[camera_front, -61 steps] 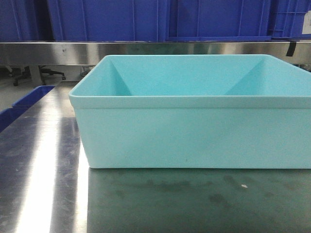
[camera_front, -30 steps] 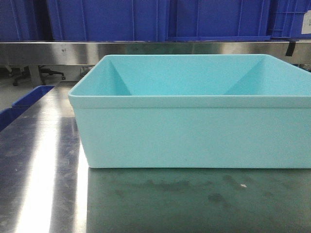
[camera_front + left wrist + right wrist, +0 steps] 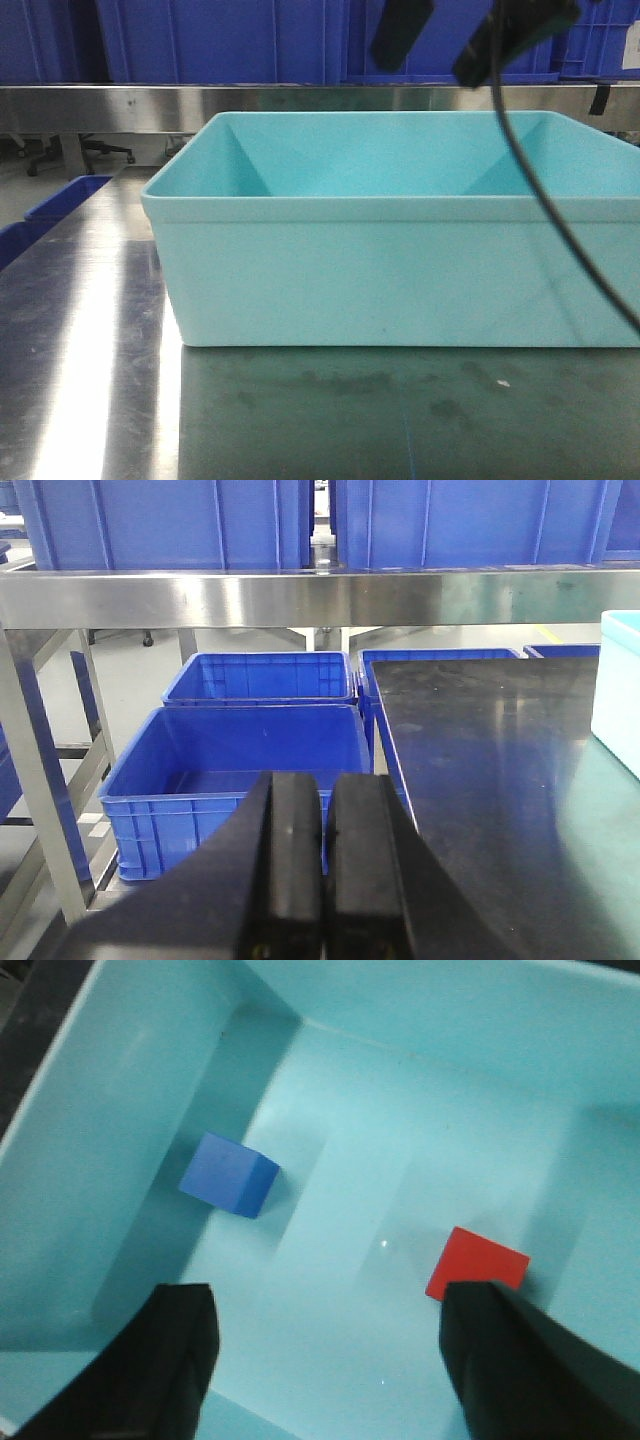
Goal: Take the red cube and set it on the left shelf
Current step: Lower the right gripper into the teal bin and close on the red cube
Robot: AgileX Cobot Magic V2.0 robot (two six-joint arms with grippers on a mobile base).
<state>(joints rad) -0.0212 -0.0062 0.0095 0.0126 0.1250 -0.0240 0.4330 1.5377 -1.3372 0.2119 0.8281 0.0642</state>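
Turquoise plastic forms the open bin (image 3: 400,270) standing on the steel counter (image 3: 90,350). The red cube (image 3: 478,1263) lies on its floor near one side wall, well apart from a blue cube (image 3: 228,1175) by the opposite wall. The right hand (image 3: 330,1360) hangs over the bin with its two black fingers (image 3: 175,1360) spread wide and nothing between them. One fingertip overlaps the red cube's lower edge in the wrist view, though it probably sits above the cube rather than touching (the angle is too steep to be sure). From the front, a black cable (image 3: 560,220) trails down across the bin's front wall. The left hand (image 3: 325,880) is off to the side of the counter, its fingers pressed together on nothing, facing the left shelf (image 3: 300,598). The shelf's steel rail carries blue crates (image 3: 170,520), and lower crates (image 3: 240,770) sit beneath it.
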